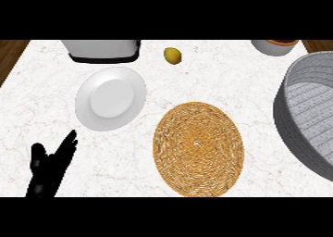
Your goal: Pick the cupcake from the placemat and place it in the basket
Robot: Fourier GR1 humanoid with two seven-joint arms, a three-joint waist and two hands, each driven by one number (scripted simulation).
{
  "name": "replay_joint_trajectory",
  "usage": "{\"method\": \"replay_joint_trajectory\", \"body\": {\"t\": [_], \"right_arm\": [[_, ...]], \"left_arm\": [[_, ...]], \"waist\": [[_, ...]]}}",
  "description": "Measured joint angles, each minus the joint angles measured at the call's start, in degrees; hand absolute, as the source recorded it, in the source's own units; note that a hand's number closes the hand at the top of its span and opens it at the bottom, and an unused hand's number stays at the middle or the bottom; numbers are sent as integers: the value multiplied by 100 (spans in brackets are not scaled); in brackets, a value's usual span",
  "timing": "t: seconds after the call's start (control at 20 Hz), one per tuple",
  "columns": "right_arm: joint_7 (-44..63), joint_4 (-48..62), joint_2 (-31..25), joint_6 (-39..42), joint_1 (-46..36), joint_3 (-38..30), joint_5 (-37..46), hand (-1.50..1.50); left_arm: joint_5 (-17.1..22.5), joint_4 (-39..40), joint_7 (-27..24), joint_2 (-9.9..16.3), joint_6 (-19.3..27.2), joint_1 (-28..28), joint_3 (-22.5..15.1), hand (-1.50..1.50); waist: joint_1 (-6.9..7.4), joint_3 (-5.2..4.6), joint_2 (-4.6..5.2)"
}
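Black left hand (47,167), fingers (68,141) straight, holding nothing

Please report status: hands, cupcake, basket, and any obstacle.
Left hand open, resting at lower left; right hand not in view. No cupcake visible; placemat bare. Basket at right edge. Nothing between placemat and basket.

Tabletop (217,78): white marble-look surface with faint brownish veining, evenly lit, no strong shadows. It fills nearly the whole view. Beyond the tabletop's far left corner, a wedge of dark brown wood-grain surface (7,58); beyond its far right corner, a smaller strip of the same wood (325,45). No walls or windows show.
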Motion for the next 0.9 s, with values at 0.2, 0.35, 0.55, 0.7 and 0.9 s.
{"method": "replay_joint_trajectory", "body": {"t": [0.2, 0.35, 0.55, 0.7, 0.9], "right_arm": [[-571, 630, -89, -187, 53, -8, -80, 150], [-691, 989, -396, -449, 219, 6, 419, 150], [-1280, 1530, -793, -470, 465, 58, 690, -150], [-1737, 1918, -922, -640, 519, 183, 885, -150], [-2081, 2306, -1153, -752, 405, 174, 840, -150]], "left_arm": [[-40, -134, 132, -26, 15, 28, 26, 0], [-24, -132, 196, -17, -10, -1, 48, 0], [-74, -106, 101, -28, -38, 21, 64, 0], [-128, -176, 32, -82, -29, 87, 32, 0], [-109, -104, 168, -79, -91, 14, 110, 0]], "waist": [[5, -3, 1], [16, -8, 19], [7, -8, 14], [14, -11, 12], [5, -7, 4]]}}
